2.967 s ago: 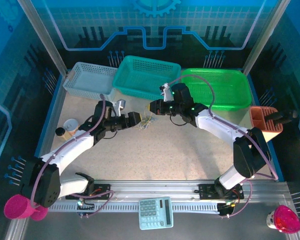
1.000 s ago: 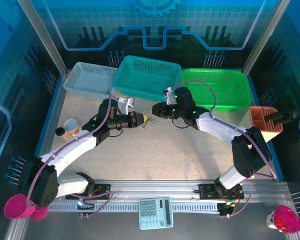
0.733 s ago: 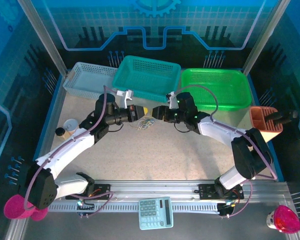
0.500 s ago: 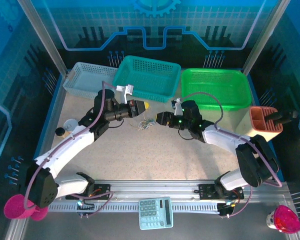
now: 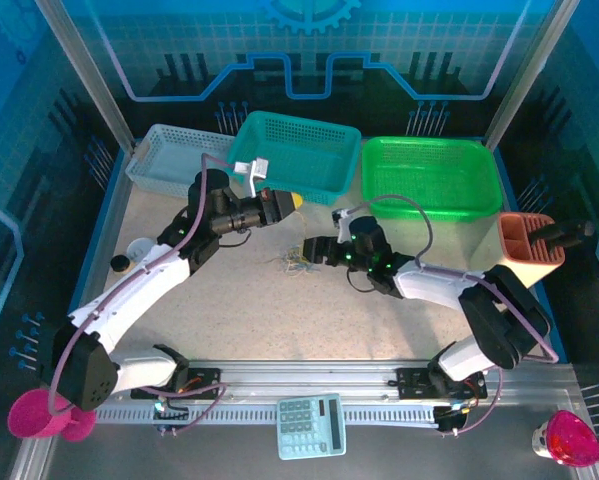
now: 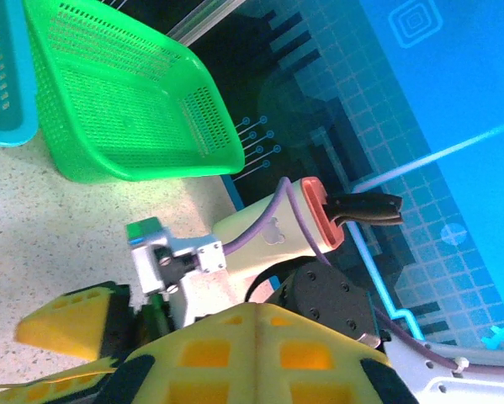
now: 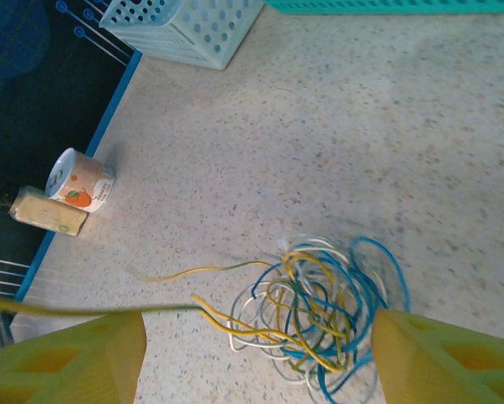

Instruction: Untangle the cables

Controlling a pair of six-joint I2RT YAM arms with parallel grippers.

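I have the left gripper (image 5: 287, 203) raised off the table (image 5: 209, 300), just in front of the teal basket (image 5: 299, 155), with its yellow fingers (image 6: 235, 353) pressed together. I judge it has one yellow strand (image 7: 92, 310) pinched: that strand runs taut out of the heap and goes out of focus in the right wrist view, though I can't see the pinch itself. So I read this as the pull-apart step, drawing one wire out of the rest. The cables (image 7: 310, 324) lie on the table between the two grippers, near the left one and just beside the right. They form a small loose nest of thin curly loops, yellow, blue and white, crossing each other many times, with a second yellow end trailing out to one side. It looks far from sorted. The right gripper (image 7: 256, 358) sits low at the heap with its jaws spread wide, one finger to either side, holding nothing. Next, I think, I must close it on the bulk of the nest or pin it down, so that lifting with the left frees the strand rather than dragging everything. I'd pull slowly, since these wires look springy and apt to snag.
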